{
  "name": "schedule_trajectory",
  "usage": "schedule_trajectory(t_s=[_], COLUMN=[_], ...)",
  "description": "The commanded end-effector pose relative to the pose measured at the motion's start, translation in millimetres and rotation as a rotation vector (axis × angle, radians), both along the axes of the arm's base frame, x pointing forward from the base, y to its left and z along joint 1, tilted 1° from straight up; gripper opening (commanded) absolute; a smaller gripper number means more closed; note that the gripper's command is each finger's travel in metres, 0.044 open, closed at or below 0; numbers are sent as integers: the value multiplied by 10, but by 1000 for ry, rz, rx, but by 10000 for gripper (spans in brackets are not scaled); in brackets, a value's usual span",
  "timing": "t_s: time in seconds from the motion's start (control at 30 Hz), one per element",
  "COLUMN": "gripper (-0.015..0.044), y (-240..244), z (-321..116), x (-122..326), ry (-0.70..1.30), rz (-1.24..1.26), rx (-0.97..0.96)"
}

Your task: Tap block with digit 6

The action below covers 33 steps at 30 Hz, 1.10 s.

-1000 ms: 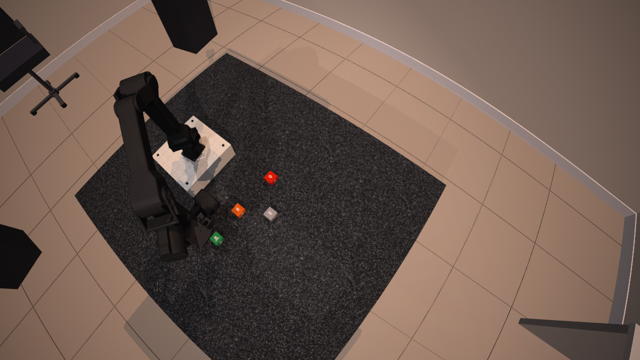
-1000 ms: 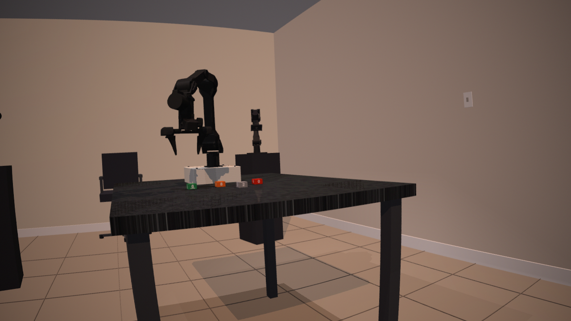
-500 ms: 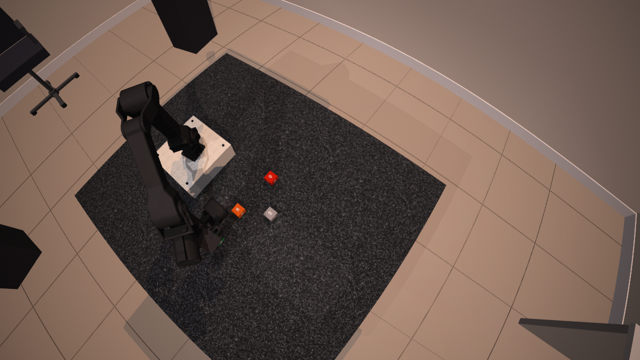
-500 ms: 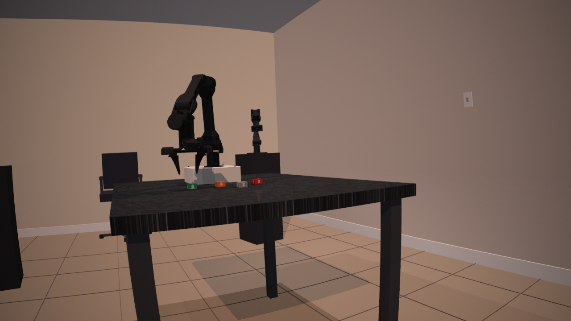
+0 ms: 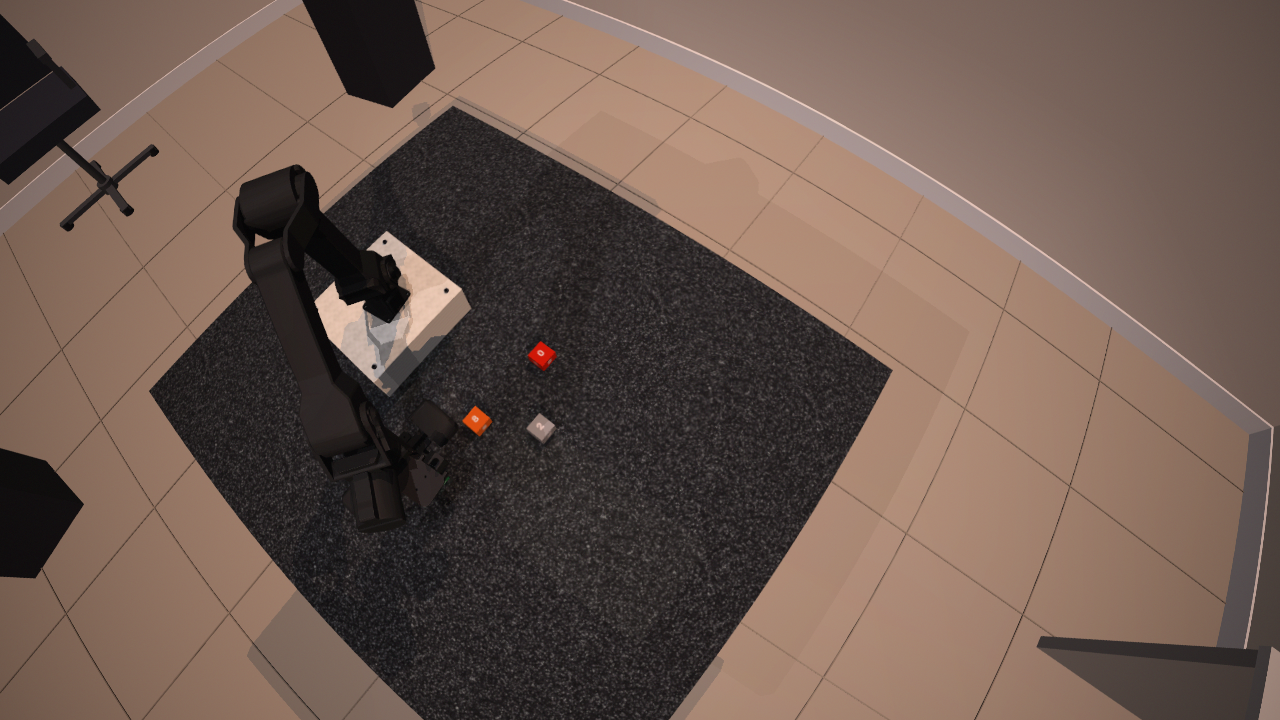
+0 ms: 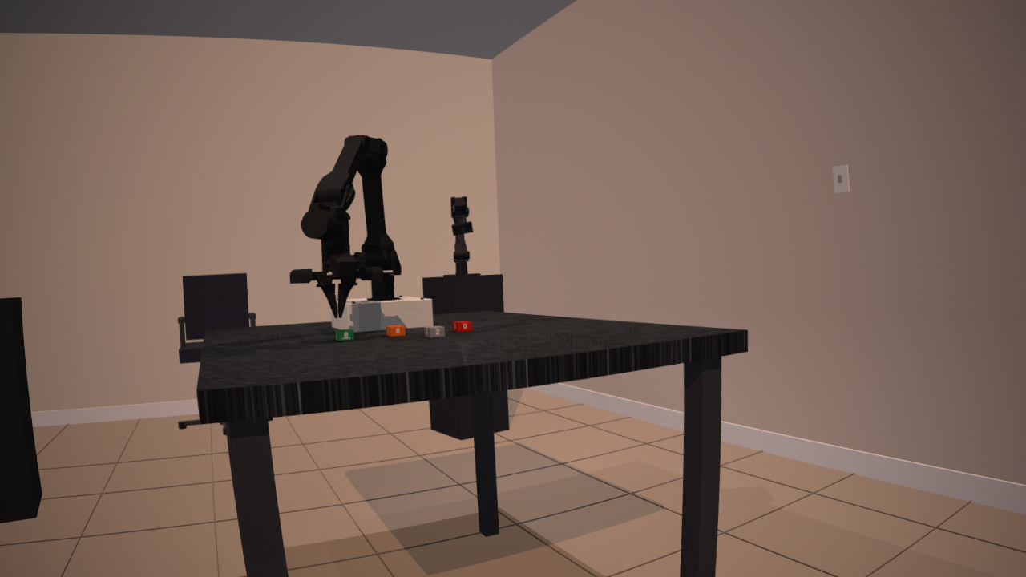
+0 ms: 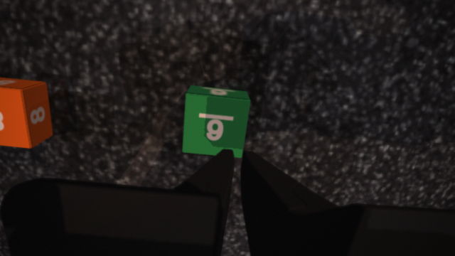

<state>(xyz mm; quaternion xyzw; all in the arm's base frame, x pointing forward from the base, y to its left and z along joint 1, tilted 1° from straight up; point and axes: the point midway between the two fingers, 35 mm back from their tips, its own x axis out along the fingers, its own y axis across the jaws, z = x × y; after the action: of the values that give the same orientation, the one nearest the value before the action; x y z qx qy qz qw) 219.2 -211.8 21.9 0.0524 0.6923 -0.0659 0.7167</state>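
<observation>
The green block (image 6: 345, 335) (image 7: 193, 124) shows an underlined 6 and sits on the dark table. In the top view the arm hides nearly all of it. My gripper (image 6: 338, 316) (image 7: 236, 160) points down with its tips almost together and nothing between them. The tips are a little above the block in the exterior view and overlap its lower edge in the wrist view. The orange block (image 5: 477, 420) (image 6: 395, 330) (image 7: 12, 117) shows 8. The grey block (image 5: 540, 428) (image 6: 434, 331) shows 2. The red block (image 5: 541, 355) (image 6: 462, 325) shows 0.
The orange block is the nearest neighbour of the green one, at left in the wrist view. The arm's white base box (image 5: 429, 286) (image 6: 412, 314) stands on the dark table (image 5: 680, 465) (image 6: 574, 348) behind the blocks.
</observation>
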Motion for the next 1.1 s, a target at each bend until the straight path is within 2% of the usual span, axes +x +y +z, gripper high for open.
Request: schedule_trajectory(t_s=[0.0,0.73,0.83,0.93,1.07], gripper=[20,20,20,20,125], y=[5,2,4,7,154], z=[-24,-302,-36,-1,37], x=[8,16,9,7,137], ry=[-4,-4,-4,-4,-6], rz=[-6,-6,-5,-6,6], rx=[4,4,3,4,8])
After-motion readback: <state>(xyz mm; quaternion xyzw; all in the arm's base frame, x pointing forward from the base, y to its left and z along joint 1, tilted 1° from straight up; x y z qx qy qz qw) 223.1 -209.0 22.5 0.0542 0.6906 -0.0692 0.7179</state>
